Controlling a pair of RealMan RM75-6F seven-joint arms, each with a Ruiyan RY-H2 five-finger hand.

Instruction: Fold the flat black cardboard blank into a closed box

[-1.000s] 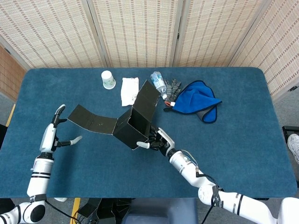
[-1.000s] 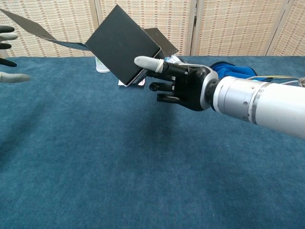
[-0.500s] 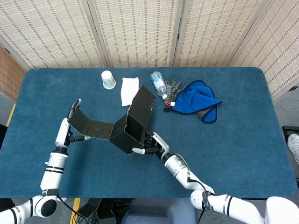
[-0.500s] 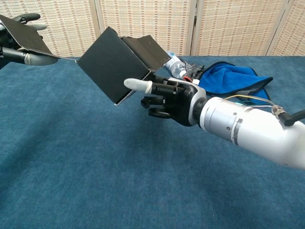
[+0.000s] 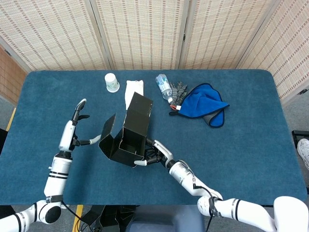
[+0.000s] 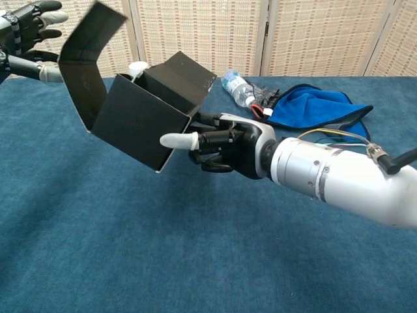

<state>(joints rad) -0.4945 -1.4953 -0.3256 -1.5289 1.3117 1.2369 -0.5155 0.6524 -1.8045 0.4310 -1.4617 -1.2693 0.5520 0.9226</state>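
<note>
1. The black cardboard box (image 5: 126, 137) is held tilted above the blue table (image 5: 251, 140), in front of the white paper cup (image 5: 111, 82). It is partly formed: four walls are up, and the opening faces up and away from the robot.
2. The right hand (image 5: 153, 153) grips the box at its near lower corner, with the thumb (image 6: 179, 139) laid along the outer edge and the other fingers curled against the wall.
3. The left hand (image 5: 77, 126) is just beside the long side flap (image 5: 108, 130), with fingers spread and nothing clearly held. Whether the fingertips touch the flap cannot be told.
4. For the step in hand, the side flap would best be pushed inward along its crease with flat fingers while the right hand is kept firm, so that the walls stay square. Too much force near the corner could buckle the thin card.
5. The card is matte, stiff and thin, with sharp straight creases. The back flap (image 5: 140, 107) stands up toward the cup.
6. Beyond the box lie a folded white cloth (image 5: 130, 89), a clear plastic bottle (image 5: 164, 87), dark gloves (image 5: 179, 91) and a soft blue cloth (image 5: 205, 104).
</note>
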